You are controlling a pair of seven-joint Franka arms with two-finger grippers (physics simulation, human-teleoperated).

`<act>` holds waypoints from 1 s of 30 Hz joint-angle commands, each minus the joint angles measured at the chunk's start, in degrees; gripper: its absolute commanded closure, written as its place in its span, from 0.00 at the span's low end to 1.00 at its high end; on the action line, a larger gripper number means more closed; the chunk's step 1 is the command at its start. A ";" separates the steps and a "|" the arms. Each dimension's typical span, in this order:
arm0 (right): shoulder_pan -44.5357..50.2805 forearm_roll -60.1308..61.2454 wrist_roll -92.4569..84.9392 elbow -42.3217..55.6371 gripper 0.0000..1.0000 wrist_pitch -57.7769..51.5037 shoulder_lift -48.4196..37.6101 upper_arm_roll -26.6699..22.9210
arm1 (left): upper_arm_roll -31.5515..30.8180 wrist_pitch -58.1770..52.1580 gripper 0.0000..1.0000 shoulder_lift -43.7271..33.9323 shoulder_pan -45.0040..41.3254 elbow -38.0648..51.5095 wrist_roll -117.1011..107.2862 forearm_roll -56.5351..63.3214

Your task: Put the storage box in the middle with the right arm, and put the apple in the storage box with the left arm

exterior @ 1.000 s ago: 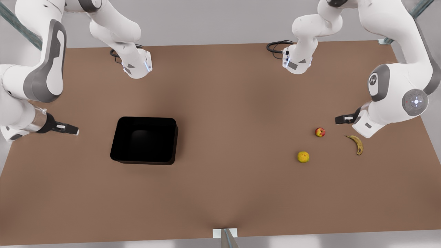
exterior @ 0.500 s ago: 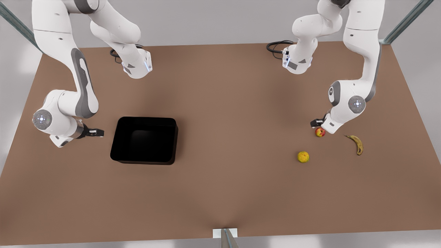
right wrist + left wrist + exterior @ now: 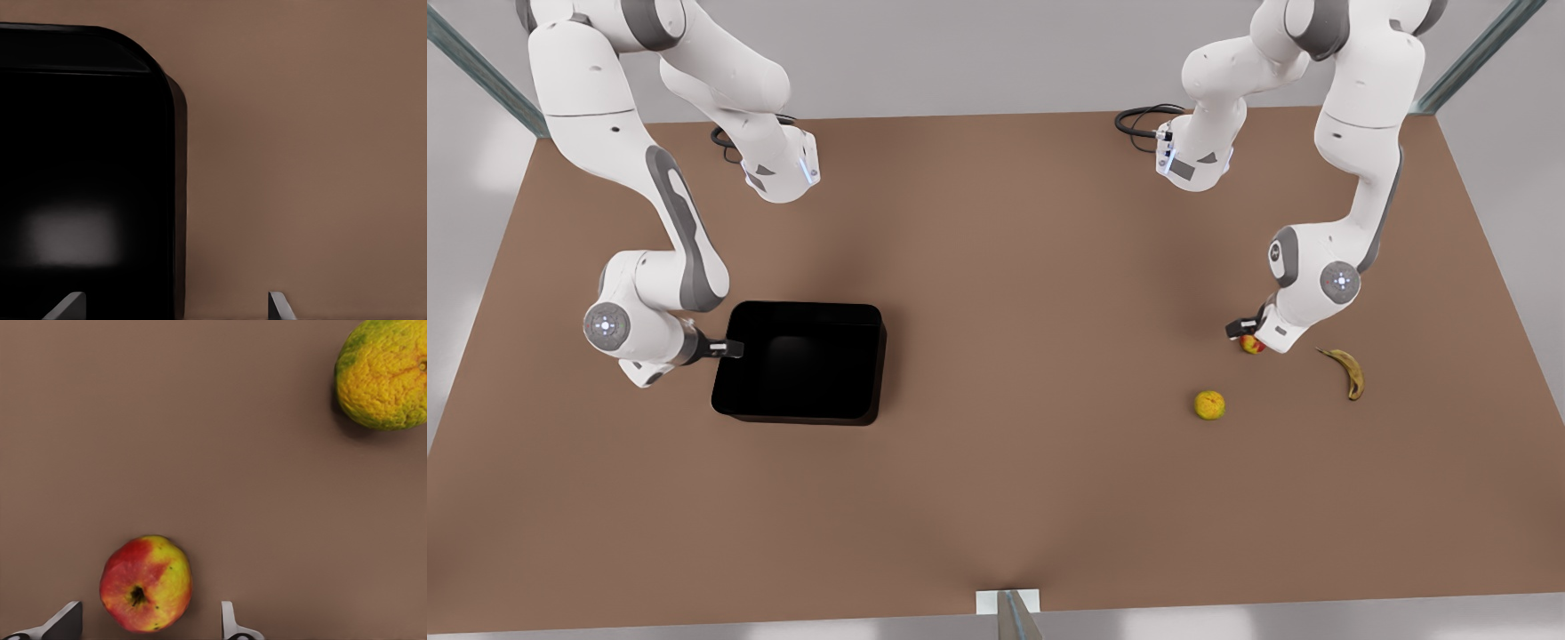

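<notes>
storage box (image 3: 799,360) 1 — apple (image 3: 146,583) 1 — orange (image 3: 1209,404) 1 — banana (image 3: 1348,371) 1

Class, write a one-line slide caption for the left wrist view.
Open left gripper straddles the apple on the brown table, orange beyond.

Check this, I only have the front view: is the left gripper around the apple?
Observer: Yes. In the left wrist view the left gripper is open, with the apple between its fingers and a gap on each side.
Operator: Right gripper?
Observer: In the right wrist view the right gripper is open and straddles the box wall.
Operator: Apple orientation?
Observer: Its dimpled end faces the wrist camera.
</notes>
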 commanded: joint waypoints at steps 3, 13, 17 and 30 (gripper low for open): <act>0.42 0.00 0.90 0.02 0.00 0.18 1.97 0.00 | 0.00 0.09 0.00 1.18 -0.01 0.62 0.00 0.02; 0.15 -0.44 1.17 0.19 0.79 2.55 4.88 0.00 | 0.00 0.09 0.00 3.20 -0.09 2.64 -0.09 0.02; 0.15 -0.44 1.17 0.19 0.79 2.55 4.61 0.00 | 0.09 0.09 0.00 3.29 -0.09 2.64 -0.09 0.02; 0.06 -1.49 1.52 1.77 0.79 1.23 3.38 0.18 | 0.09 -0.09 0.00 3.47 -0.09 2.64 -0.09 0.02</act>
